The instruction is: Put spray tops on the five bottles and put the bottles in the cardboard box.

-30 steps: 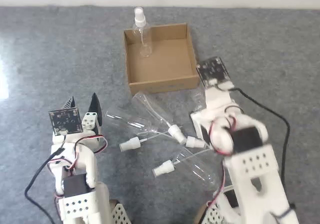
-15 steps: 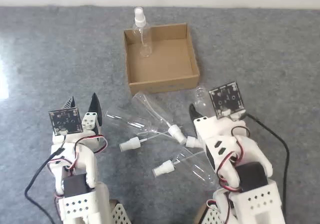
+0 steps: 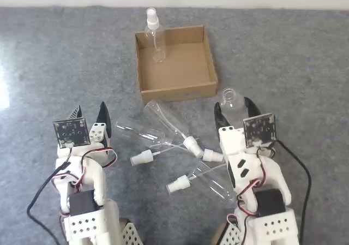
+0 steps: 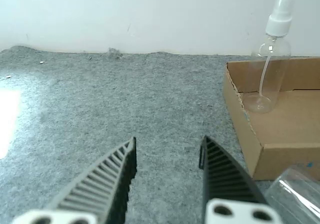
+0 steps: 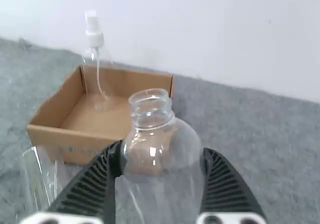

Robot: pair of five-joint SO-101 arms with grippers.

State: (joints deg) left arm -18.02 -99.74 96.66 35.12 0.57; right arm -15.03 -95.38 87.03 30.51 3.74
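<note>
A: Right gripper (image 3: 233,107)?

B: Clamped on an uncapped bottle (image 3: 231,99), one finger on each side of its body. The bottle is upright with its neck open, right of centre in the high view, just below the cardboard box (image 3: 144,81). The wrist view shows the same grip (image 5: 157,169) on the bottle (image 5: 152,144).

A: Change over the last second?

B: The right arm has drawn back from the box's lower right corner toward the lower right of the frame. The bottle, earlier half hidden by the wrist, is now in clear view.

A: Left gripper (image 3: 91,109)?

B: Unmoved at lower left, fingers spread and holding nothing (image 4: 169,149), above the grey mat (image 3: 65,65).

A: The rest?

B: A capped bottle (image 3: 155,35) stands in the box's upper left corner. Loose bottles (image 3: 163,122) and spray tops (image 3: 140,157) lie on the mat between the arms, as before.
</note>
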